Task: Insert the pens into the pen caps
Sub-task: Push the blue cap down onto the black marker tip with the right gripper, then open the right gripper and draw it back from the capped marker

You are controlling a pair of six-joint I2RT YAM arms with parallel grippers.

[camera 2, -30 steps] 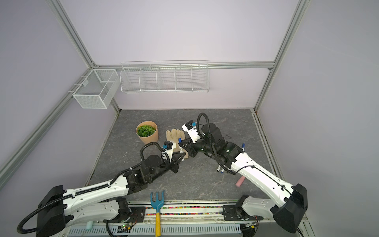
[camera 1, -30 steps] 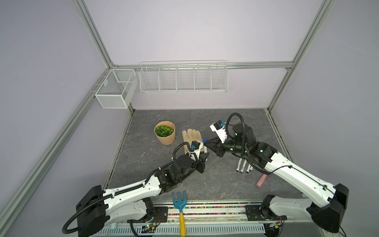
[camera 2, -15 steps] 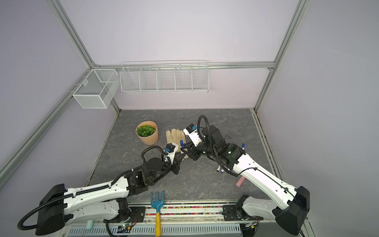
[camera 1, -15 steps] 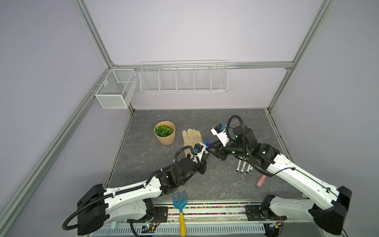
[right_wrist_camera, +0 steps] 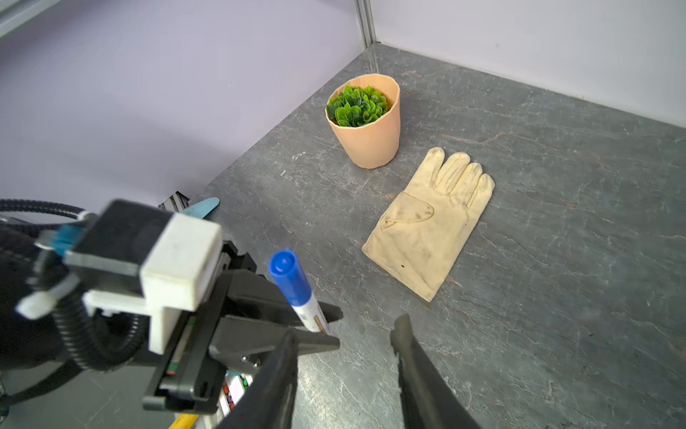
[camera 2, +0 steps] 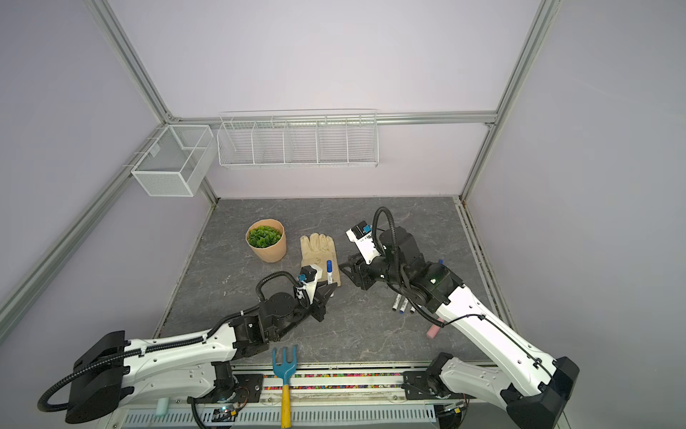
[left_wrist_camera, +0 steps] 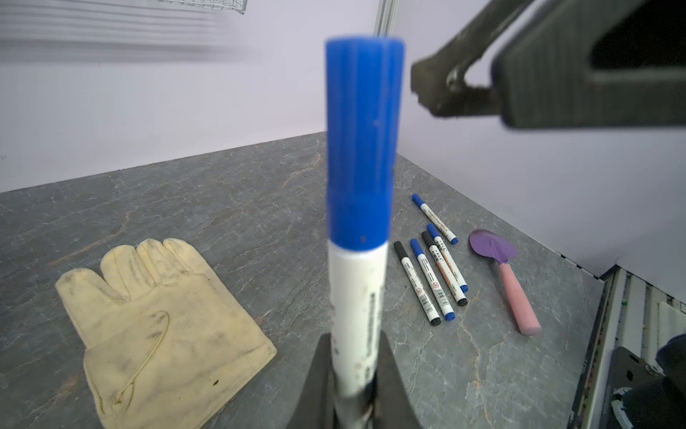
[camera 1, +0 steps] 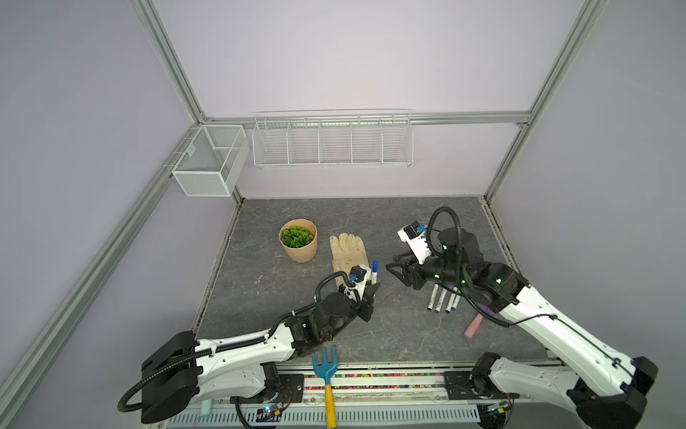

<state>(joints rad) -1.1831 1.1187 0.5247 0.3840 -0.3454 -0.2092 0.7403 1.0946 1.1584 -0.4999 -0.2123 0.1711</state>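
While the left gripper [left_wrist_camera: 354, 356] clamps the lower barrel of a white marker pen [left_wrist_camera: 358, 308], the pen stands roughly upright above the grey table [left_wrist_camera: 222, 208], with a blue cap [left_wrist_camera: 362, 148] seated on its upper end. In both top views it rises near the cuff of a cream work glove [camera 1: 349, 252], which lies flat beside a potted plant [camera 1: 298, 240]. The right gripper [camera 1: 392, 261] hangs close to the cap but clear of it, its fingers parted a moderate way with nothing between them. Five more capped pens [left_wrist_camera: 434, 275] lie on the table just beside a purple trowel [left_wrist_camera: 492, 247] with a pink handle. Three have blue caps and two black. In a top view the right arm partly covers them.
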